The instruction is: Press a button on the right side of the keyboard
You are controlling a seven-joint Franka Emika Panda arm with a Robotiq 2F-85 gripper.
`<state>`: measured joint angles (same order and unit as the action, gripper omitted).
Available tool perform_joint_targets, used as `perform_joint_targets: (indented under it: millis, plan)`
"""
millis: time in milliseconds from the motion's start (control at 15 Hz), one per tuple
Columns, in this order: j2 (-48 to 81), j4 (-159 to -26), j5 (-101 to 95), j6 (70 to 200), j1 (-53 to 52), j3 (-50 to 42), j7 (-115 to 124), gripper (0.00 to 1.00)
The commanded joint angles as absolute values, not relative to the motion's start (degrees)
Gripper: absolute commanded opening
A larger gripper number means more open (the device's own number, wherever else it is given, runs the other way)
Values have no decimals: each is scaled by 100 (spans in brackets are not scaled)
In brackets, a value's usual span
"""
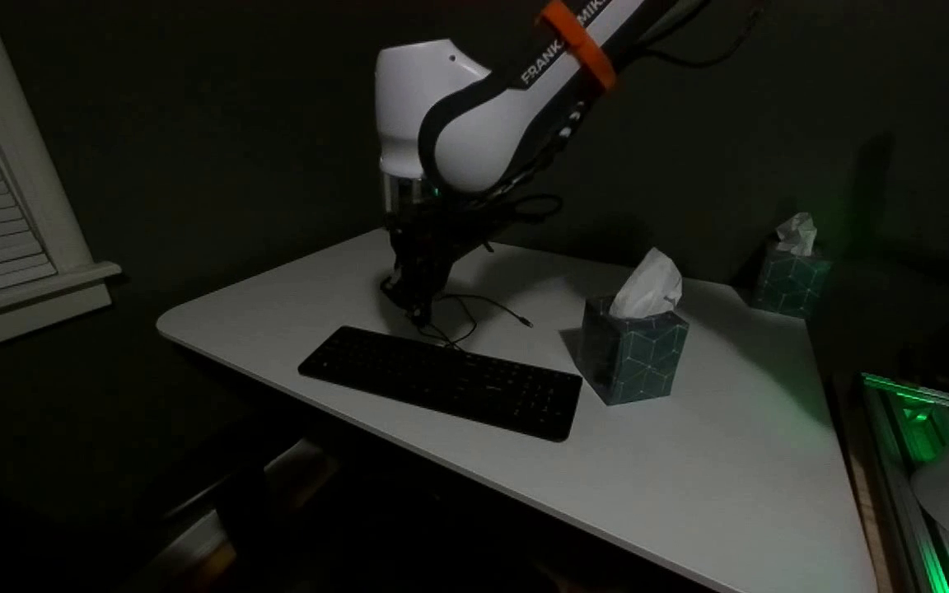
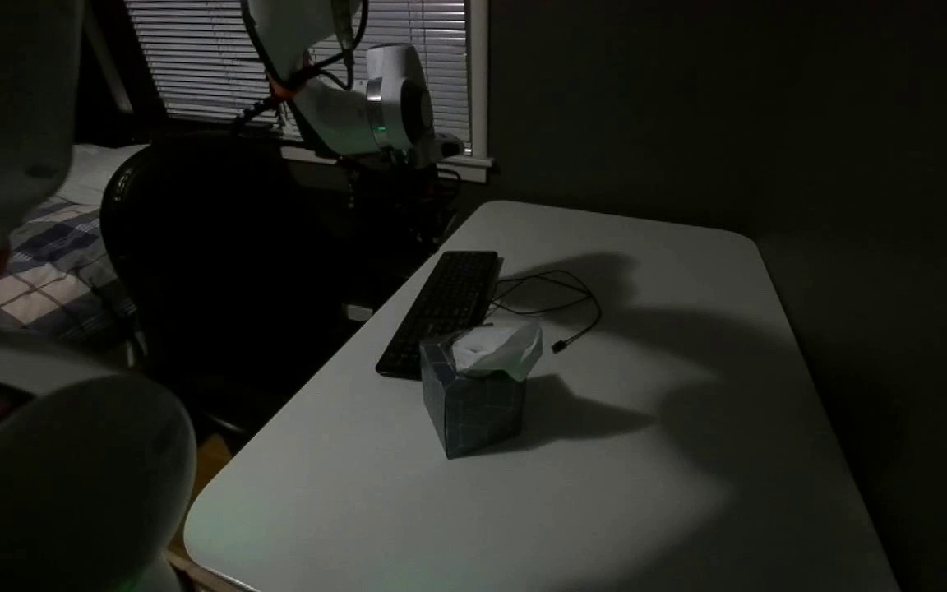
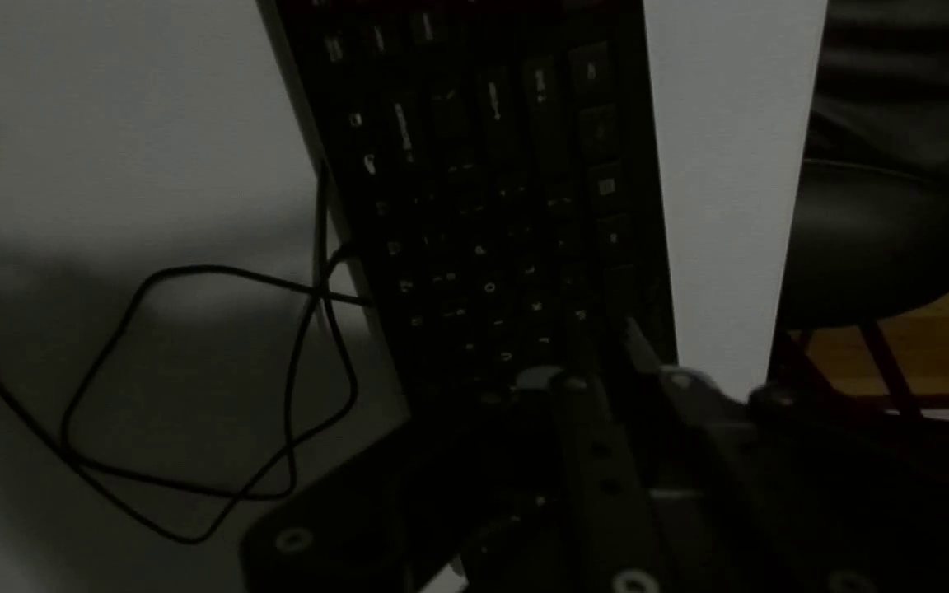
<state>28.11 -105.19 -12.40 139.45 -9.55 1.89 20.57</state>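
The long, flat black keyboard [image 1: 441, 379] lies on the white table in both exterior views [image 2: 453, 288]. Its far-side cable [image 3: 194, 269] lies coiled on the table in the wrist view. My dark gripper [image 1: 418, 317] hangs fingers down above the keyboard, over its left half in an exterior view [image 2: 432, 230]. In the wrist view my fingertips [image 3: 610, 321] are close together over the letter keys of the keyboard [image 3: 491, 181]. They look shut with nothing held, though the picture is very dark. The keyboard's right end, by the tissue box, is away from my fingers.
A teal tissue box [image 1: 652, 358] with a white tissue stands just beyond the keyboard's right end. It also shows in an exterior view [image 2: 473, 411]. A similar box [image 1: 792, 276] is by the table's far right corner. A black chair [image 2: 227, 271] stands at the table's front edge.
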Motion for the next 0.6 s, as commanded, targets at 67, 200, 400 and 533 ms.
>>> perform_joint_targets:
  millis: [67,200,400,533]
  plan:
    - [3698,-9782,-1288,14259,-1230,-173,2192,0]
    - [3992,-9597,-1348,14409,-1292,-297,2189,0]
    - [4416,-9345,-1250,14923,-1237,-301,1963,0]
    - [4647,-9226,-1277,15400,-1257,-378,1825,0]
